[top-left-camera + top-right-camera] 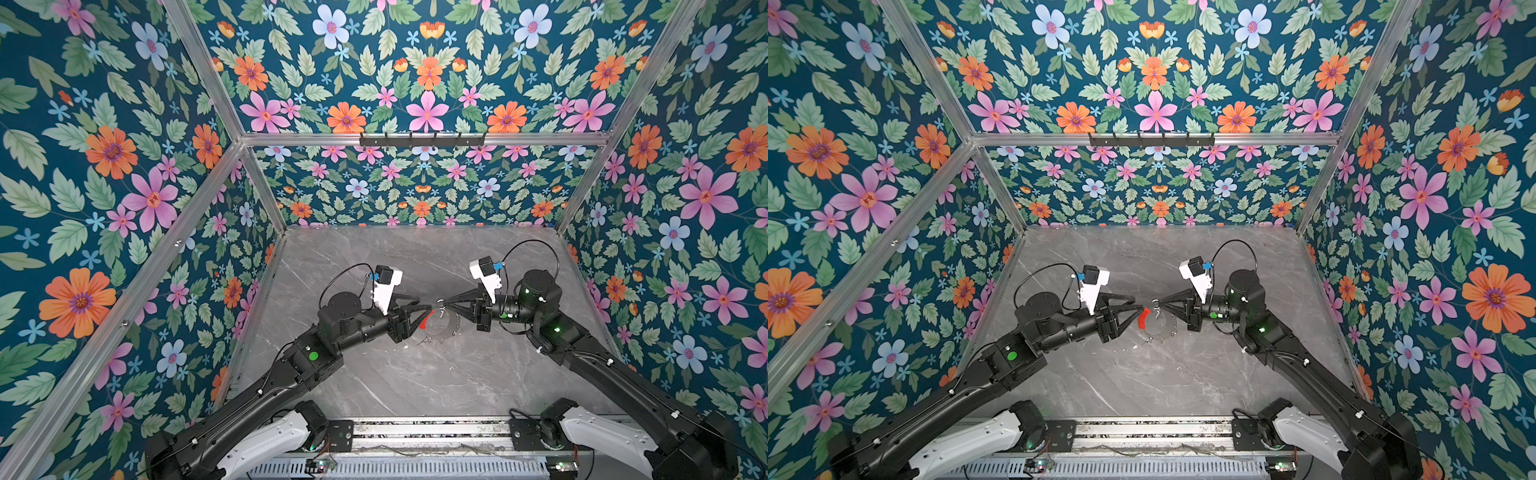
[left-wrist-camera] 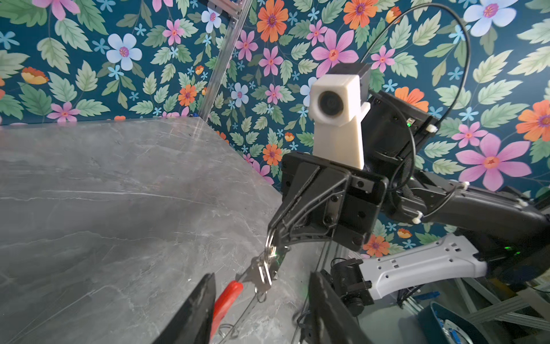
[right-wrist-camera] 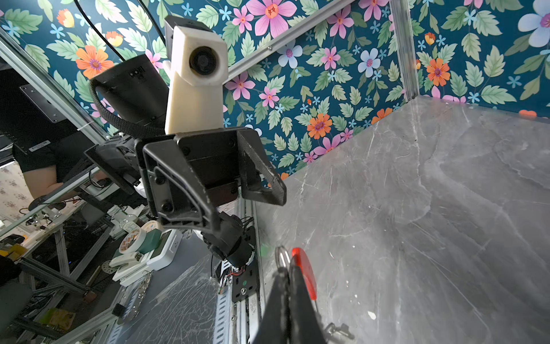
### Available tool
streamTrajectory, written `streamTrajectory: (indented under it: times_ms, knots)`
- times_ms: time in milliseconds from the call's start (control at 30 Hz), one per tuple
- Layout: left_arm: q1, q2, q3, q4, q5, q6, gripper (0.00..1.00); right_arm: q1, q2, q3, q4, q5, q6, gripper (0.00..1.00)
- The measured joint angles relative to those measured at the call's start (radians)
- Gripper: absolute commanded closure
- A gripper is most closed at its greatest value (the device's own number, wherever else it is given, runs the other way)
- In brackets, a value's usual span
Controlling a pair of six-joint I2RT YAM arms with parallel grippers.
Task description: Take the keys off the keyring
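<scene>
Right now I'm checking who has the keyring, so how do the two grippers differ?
The left gripper has its fingers apart, the red sleeve between them; the right gripper has its fingers pressed together. The right one pinches small metal rings on the keyring, while whether the left one touches it is unclear. Both meet nose to nose above the table.

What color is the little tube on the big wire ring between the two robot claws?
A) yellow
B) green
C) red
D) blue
C: the sleeve on the keyring shows bright red in both top views and again in the left wrist view.
</scene>
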State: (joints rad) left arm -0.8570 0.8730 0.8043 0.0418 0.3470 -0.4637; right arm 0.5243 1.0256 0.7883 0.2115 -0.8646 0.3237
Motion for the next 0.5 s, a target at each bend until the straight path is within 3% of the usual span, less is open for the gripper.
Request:
streamTrajectory:
  times_ms: [200,300,500]
  knots:
    - [0.000,0.044,0.068,-0.088,0.043,0.067,0.50,-0.007,0.034,0.049,-0.069,-0.085,-0.068,1.00]
    - [0.000,0.048,0.085,-0.136,0.057,0.091,0.54,-0.044,0.087,0.076,-0.087,-0.181,-0.084,1.00]
    - [0.000,0.031,0.115,-0.237,0.066,0.134,0.49,-0.075,0.221,0.179,-0.161,-0.395,-0.131,1.00]
